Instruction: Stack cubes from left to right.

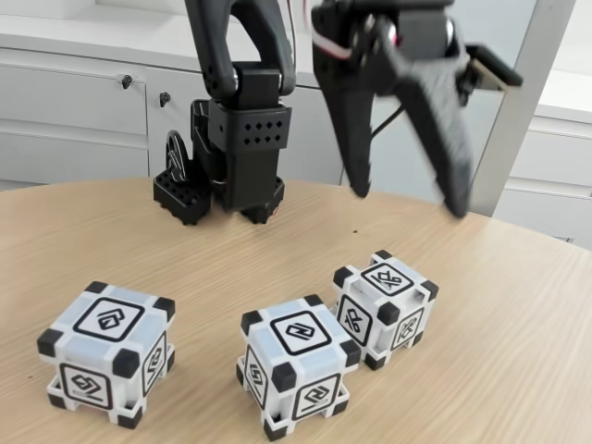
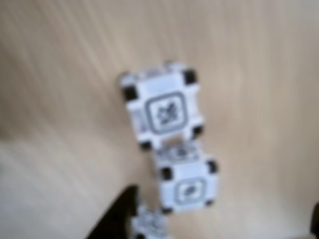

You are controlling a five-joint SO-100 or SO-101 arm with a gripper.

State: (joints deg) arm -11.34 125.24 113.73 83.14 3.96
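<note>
A round-edged wooden table (image 1: 518, 305) of pale, fine-grained oak tone fills the foreground of the fixed view; behind it runs a row of white cabinets (image 1: 74, 111) with flat doors and small dark key locks (image 1: 127, 81); a white countertop (image 1: 92, 32) caps them; a pale grey upright post (image 1: 518, 111) leans at right; light is soft, even daylight.

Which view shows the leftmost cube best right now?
The fixed view: the leftmost cube sits sharp and whole at the left of the wooden table. The wrist view is blurred, and I cannot tell which cubes it shows.
</note>
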